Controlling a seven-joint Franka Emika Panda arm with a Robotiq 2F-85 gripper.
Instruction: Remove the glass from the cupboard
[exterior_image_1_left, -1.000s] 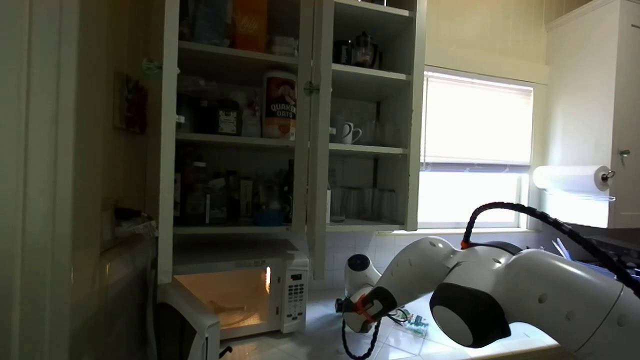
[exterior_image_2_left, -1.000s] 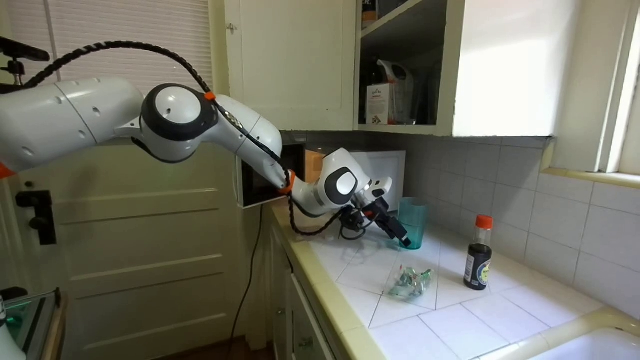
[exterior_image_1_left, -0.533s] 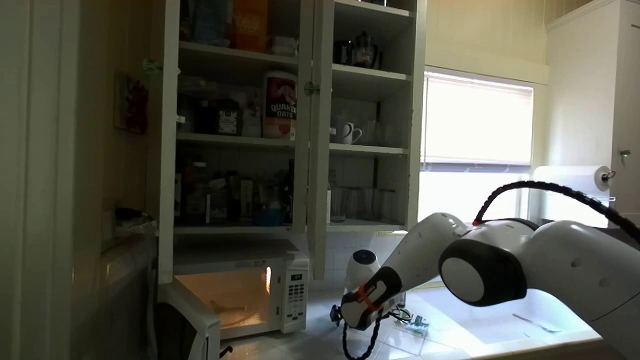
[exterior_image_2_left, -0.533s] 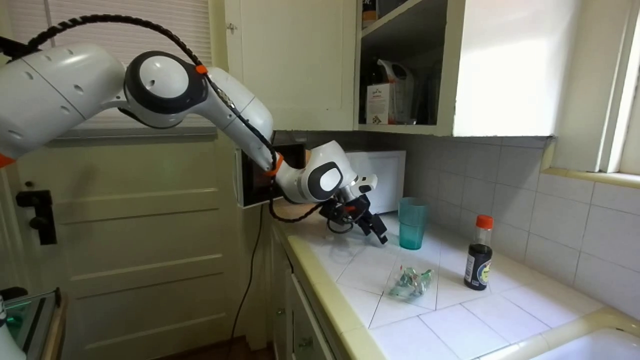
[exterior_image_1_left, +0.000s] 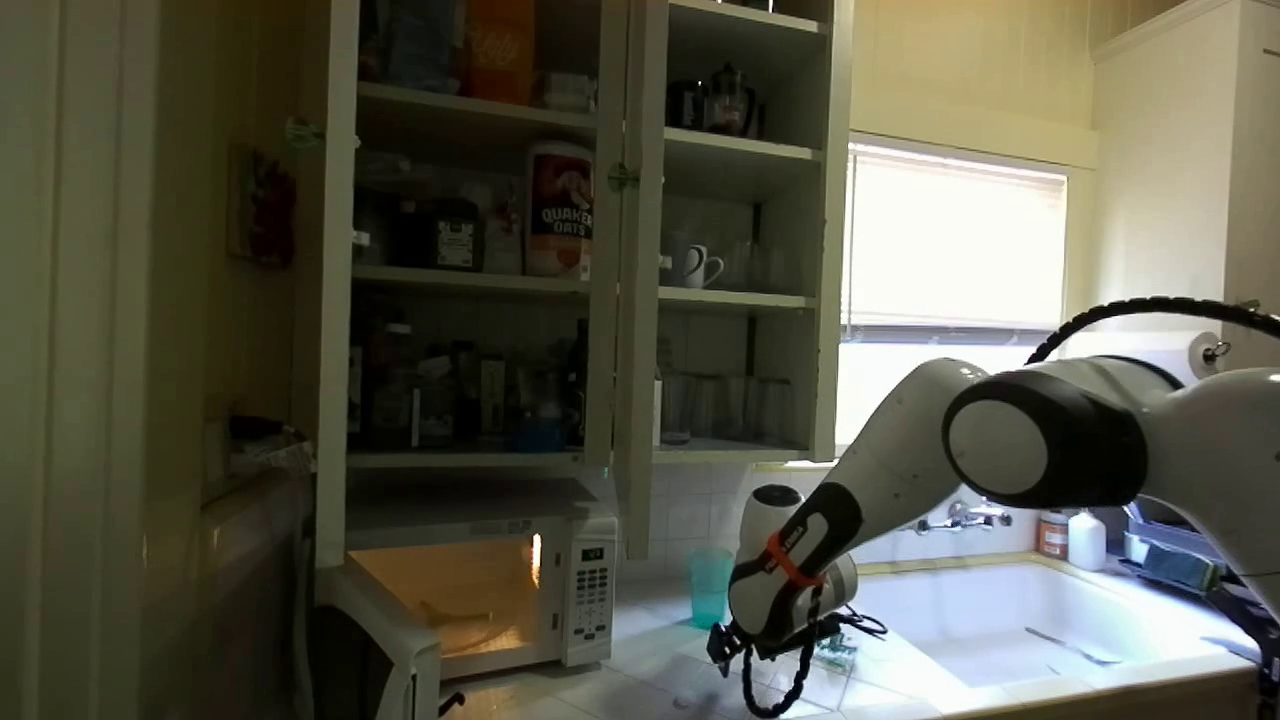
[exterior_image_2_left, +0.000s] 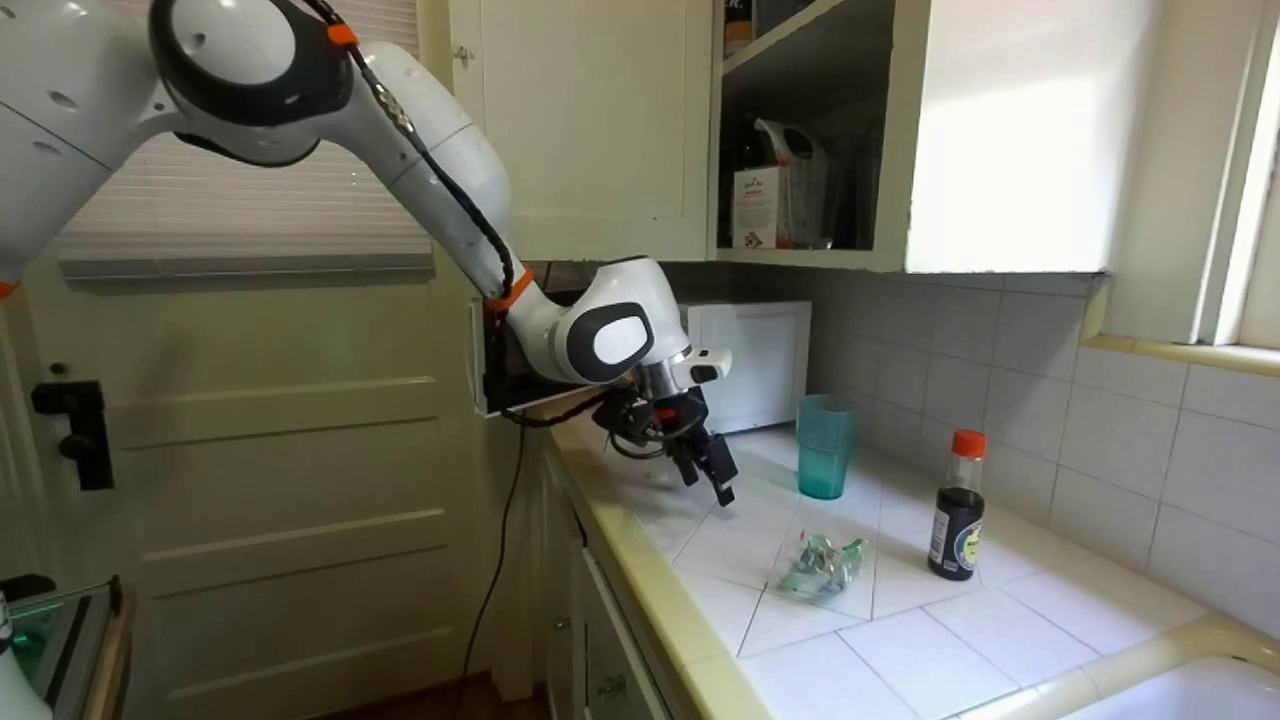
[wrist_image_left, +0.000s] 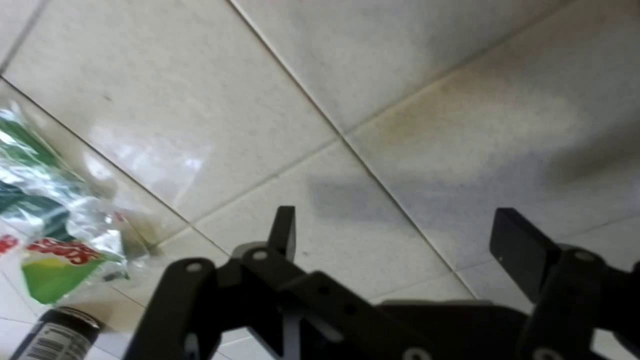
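The glass (exterior_image_2_left: 824, 448) is a teal translucent tumbler, upright on the tiled counter near the back wall. It also shows in an exterior view (exterior_image_1_left: 710, 588), left of the arm's wrist. My gripper (exterior_image_2_left: 708, 488) is apart from the glass, on its front-edge side, pointing down over the counter. In the wrist view the gripper (wrist_image_left: 392, 230) is open, with bare tile between its spread fingers; the glass is out of this view. The white cupboard (exterior_image_1_left: 740, 150) hangs above with its doors open; several glasses stand on its lower right shelves. It shows in both exterior views (exterior_image_2_left: 1020, 140).
A crinkled plastic bag (exterior_image_2_left: 822, 568) lies on the counter, also at left in the wrist view (wrist_image_left: 60, 220). A dark bottle with a red cap (exterior_image_2_left: 956, 530) stands behind it. The microwave (exterior_image_1_left: 590, 590) has its door open. A sink (exterior_image_1_left: 1000, 568) lies beyond.
My gripper, which overlapped the glass in an exterior view, has backed away from it toward the counter's front edge. The arm's elbow has risen. The glass has stayed in place.
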